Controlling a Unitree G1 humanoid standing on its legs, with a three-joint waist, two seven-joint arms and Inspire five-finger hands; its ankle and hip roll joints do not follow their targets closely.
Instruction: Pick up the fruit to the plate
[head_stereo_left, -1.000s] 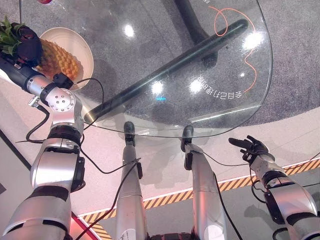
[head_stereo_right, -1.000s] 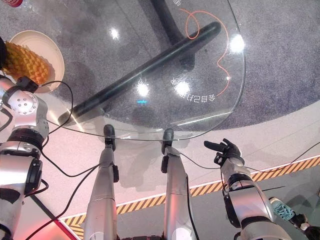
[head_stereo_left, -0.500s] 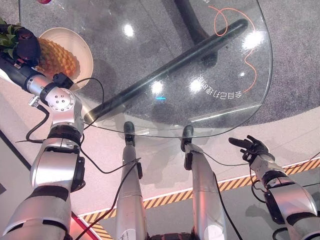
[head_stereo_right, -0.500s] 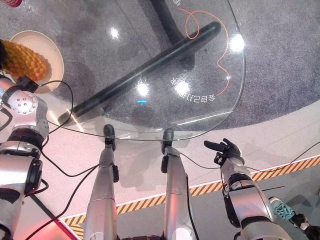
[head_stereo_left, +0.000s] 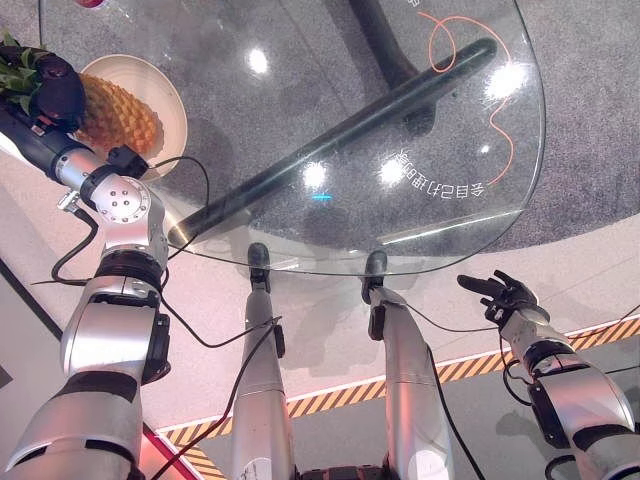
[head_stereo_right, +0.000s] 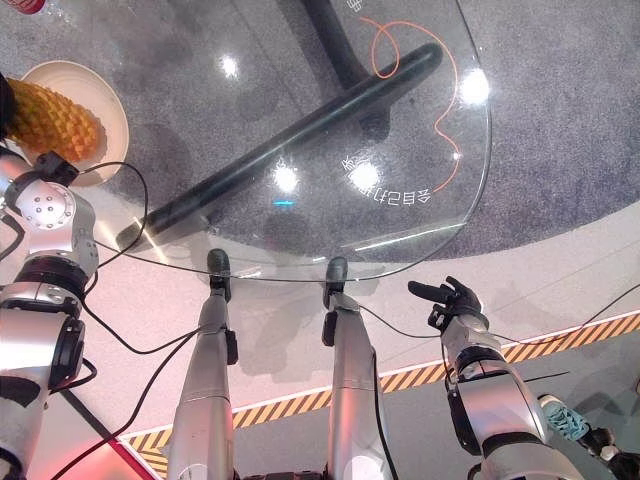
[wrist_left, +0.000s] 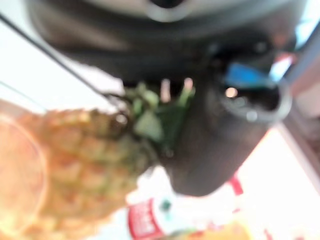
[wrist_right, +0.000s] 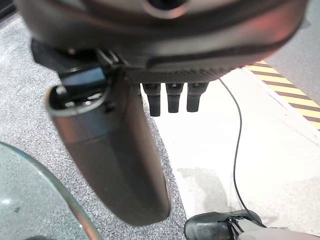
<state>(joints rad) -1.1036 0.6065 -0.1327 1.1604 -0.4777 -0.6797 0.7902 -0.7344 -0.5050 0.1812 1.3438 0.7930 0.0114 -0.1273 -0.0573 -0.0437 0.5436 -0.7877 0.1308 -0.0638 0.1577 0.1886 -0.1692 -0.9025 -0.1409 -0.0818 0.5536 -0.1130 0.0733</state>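
A pineapple (head_stereo_left: 118, 112) with a yellow-orange body lies over the cream plate (head_stereo_left: 172, 104) at the glass table's far left. My left hand (head_stereo_left: 55, 88) is partly open around its green leafy crown (wrist_left: 162, 116), with the fruit's body (wrist_left: 80, 160) reaching past the fingers toward the plate (wrist_left: 20, 180). The pineapple (head_stereo_right: 48, 118) also sits on the plate (head_stereo_right: 108, 100) in the right eye view. My right hand (head_stereo_left: 503, 294) hangs below the table's near right edge, fingers spread and holding nothing (wrist_right: 172, 97).
The round glass table (head_stereo_left: 440, 220) rests on a dark base bar (head_stereo_left: 330, 150); an orange printed line shows at the glass. A red can (wrist_left: 150, 220) stands near the plate. Yellow-black floor tape (head_stereo_left: 470, 368) runs at the near right. A person's shoe (wrist_right: 220, 227) shows on the floor.
My left hand has shifted the pineapple slightly toward the far left over the plate. The right hand has not moved.
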